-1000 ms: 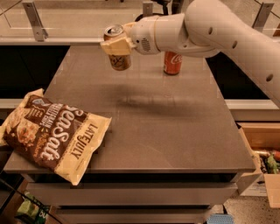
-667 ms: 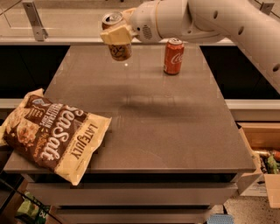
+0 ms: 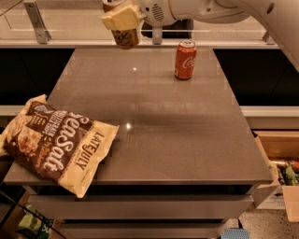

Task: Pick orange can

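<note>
While the white robot arm (image 3: 219, 9) reaches in from the upper right along the top edge of the view, its two-finger gripper (image 3: 121, 19) sits at the top, left of centre. Jaws are closed on the golden-orange drink can (image 3: 126, 38) with dark curly markings. One cream-coloured pad (image 3: 122, 17) lies across the can's upper part; the other pad is hidden behind the can. Only the can's lower half shows below the pad, and its top shows above it. The can is in the air, clear of the grey rectangular tabletop (image 3: 177, 140), touching nothing but the jaws. In the view it overlaps the tabletop's far edge. It is roughly upright.

Other items:
- The red Coca-Cola can (image 3: 185, 59) stands upright on the tabletop near the far edge, right of centre. It is to the right of the gripper and well apart from it.
- The brown and cream chip bag (image 3: 58, 144), lettered "Sea Salt" and "Late July", lies flat at the near-left corner. It overhangs the left and front edges.
- The open cardboard box (image 3: 275, 144) sits beside the tabletop at the lower right; its contents are too small to identify.
- A faint dark shadow band crosses the middle of the tabletop.
</note>
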You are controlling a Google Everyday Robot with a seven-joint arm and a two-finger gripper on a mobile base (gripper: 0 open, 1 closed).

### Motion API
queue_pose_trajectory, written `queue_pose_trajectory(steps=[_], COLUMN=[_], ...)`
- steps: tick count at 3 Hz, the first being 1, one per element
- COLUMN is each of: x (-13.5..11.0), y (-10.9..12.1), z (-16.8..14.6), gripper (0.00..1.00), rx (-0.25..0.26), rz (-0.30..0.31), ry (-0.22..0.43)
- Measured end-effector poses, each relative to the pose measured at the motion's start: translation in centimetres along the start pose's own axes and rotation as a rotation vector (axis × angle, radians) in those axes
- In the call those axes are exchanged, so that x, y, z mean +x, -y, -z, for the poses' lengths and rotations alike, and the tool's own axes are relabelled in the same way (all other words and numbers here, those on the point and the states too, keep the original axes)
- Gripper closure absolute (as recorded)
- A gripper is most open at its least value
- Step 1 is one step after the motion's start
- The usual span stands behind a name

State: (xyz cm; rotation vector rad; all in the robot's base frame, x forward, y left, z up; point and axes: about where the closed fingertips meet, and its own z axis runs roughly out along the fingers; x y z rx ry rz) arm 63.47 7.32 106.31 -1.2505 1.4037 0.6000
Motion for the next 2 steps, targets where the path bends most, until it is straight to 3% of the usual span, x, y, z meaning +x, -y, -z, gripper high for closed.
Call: queue_pose_trajectory(steps=[1, 2], x=[-2.92, -2.96], y=[-1.07, -1.09], z=[1.09, 1.09], gripper=[1.0, 1.0], rx=[0.001, 0.001], rz=[0.057, 0.058], ry=[-0.016, -0.016])
